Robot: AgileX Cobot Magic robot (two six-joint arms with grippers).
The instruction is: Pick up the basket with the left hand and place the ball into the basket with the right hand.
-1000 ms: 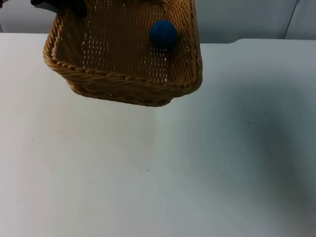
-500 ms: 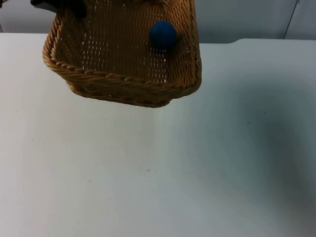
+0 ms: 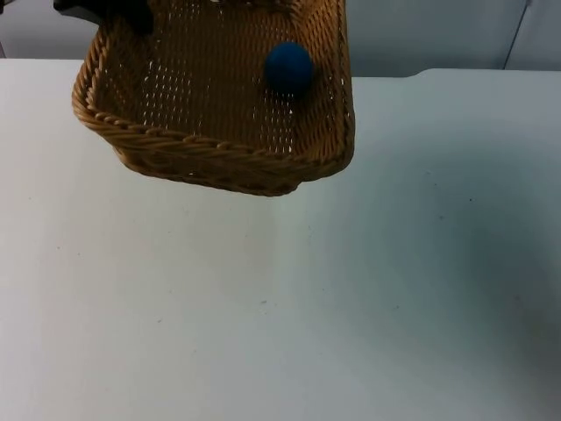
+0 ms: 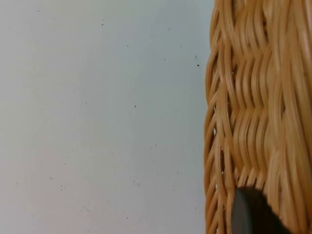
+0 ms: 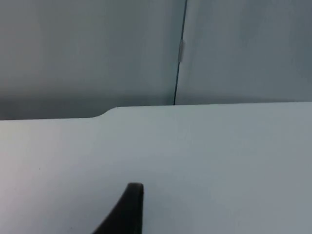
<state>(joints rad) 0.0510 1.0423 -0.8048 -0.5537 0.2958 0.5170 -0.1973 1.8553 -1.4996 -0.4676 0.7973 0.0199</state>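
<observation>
A woven tan basket [image 3: 210,153] hangs above the table at the back left, tilted. My left gripper [image 3: 110,9] is shut on its far left rim. A blue ball [image 3: 288,67] lies inside the basket near its right wall. The left wrist view has the basket's woven wall [image 4: 258,97] close up, with a black fingertip [image 4: 251,214] pressed against it. My right gripper [image 5: 129,209] is off to the right over bare table, away from the basket, facing the partition wall.
The white table top [image 3: 351,289] stretches in front of and to the right of the basket. The grey partition wall [image 3: 438,31] ends the table at the back, with a vertical seam [image 5: 179,51] in it.
The basket has drifted slightly to the left and a little nearer, still in my left gripper. The ball has stayed in the same spot inside it.
</observation>
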